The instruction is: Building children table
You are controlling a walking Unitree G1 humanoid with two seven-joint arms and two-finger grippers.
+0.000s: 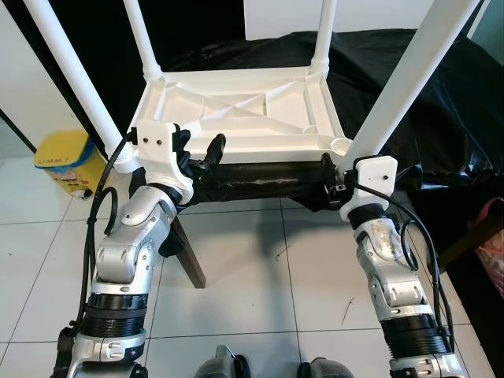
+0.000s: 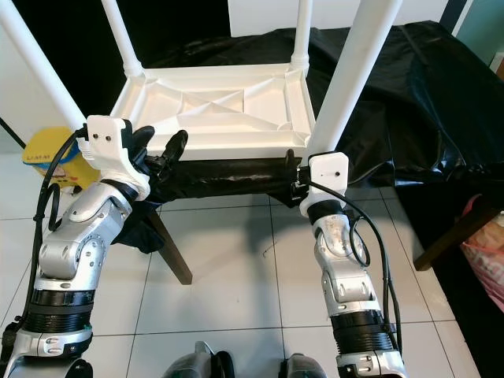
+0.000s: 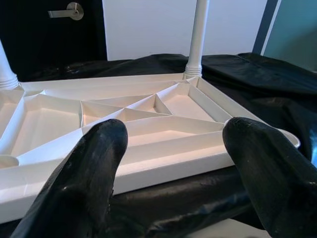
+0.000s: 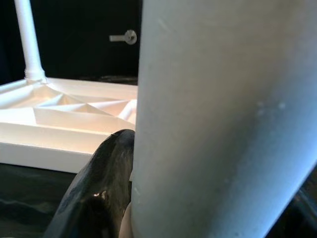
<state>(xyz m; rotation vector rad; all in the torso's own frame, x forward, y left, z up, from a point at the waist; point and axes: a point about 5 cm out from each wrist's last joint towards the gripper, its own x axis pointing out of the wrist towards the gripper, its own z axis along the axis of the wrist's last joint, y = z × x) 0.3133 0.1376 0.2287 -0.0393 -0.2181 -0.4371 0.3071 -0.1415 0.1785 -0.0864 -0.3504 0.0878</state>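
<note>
A white children's table [image 1: 236,110] lies upside down on a black-draped surface, its ribbed underside facing up and its white legs rising from the corners. My left gripper [image 1: 199,146] is open at the near left edge of the tabletop, and its fingers [image 3: 94,163] stand apart just before the rim, touching nothing. My right gripper [image 1: 335,169] is at the near right corner, shut on the near right leg [image 1: 409,79] close to its base. In the right wrist view that leg [image 4: 223,124] presses against a black finger [image 4: 106,178].
Black cloth [image 1: 441,94] covers the support and spreads to the right. A brown wooden support leg [image 1: 187,256] slants to the tiled floor below the left arm. A yellow container [image 1: 69,161] stands on the floor at left. A pink bag [image 1: 492,252] is at the right edge.
</note>
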